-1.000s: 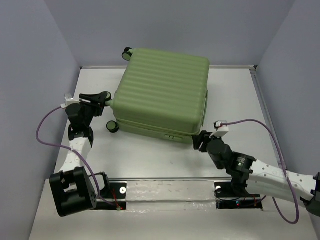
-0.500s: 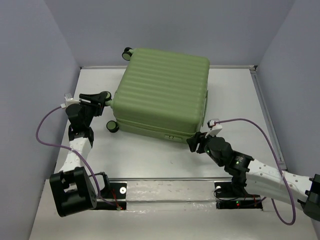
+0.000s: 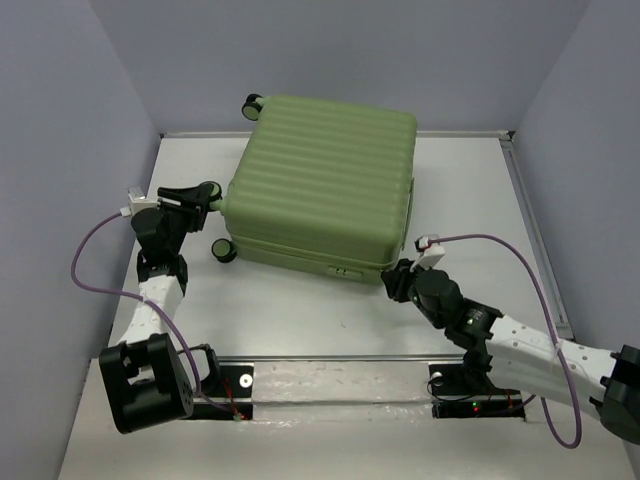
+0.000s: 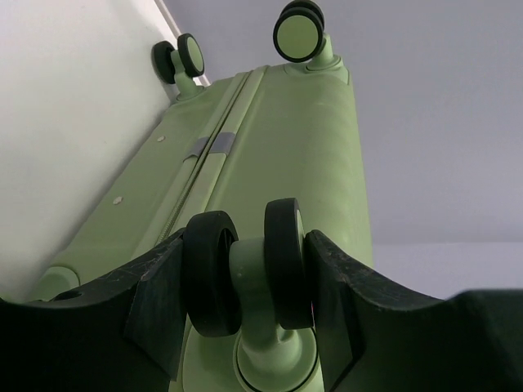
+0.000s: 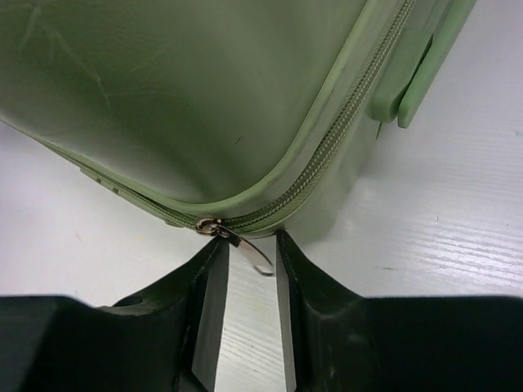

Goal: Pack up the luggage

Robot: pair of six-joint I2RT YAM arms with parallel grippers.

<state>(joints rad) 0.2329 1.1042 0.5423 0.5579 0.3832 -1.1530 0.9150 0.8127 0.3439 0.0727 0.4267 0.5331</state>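
The light green ribbed luggage (image 3: 325, 185) lies flat and closed on the white table. My left gripper (image 3: 208, 193) is shut on its black twin wheel (image 4: 245, 265) at the left side; the fingers (image 4: 159, 298) press both wheel discs. My right gripper (image 3: 396, 281) is at the near right corner, open by a narrow gap. The metal zipper pull (image 5: 245, 246) hangs from the zipper line (image 5: 343, 131) and lies between my right fingers (image 5: 208, 282), which stand a little apart from it.
Another wheel (image 3: 225, 252) sits at the near left corner and one (image 3: 252, 104) at the far left corner. The side handle (image 5: 409, 82) is on the right side. Grey walls close in on the left, back and right.
My right gripper moved a little left and down at the near right corner of the luggage. The left arm has not moved.
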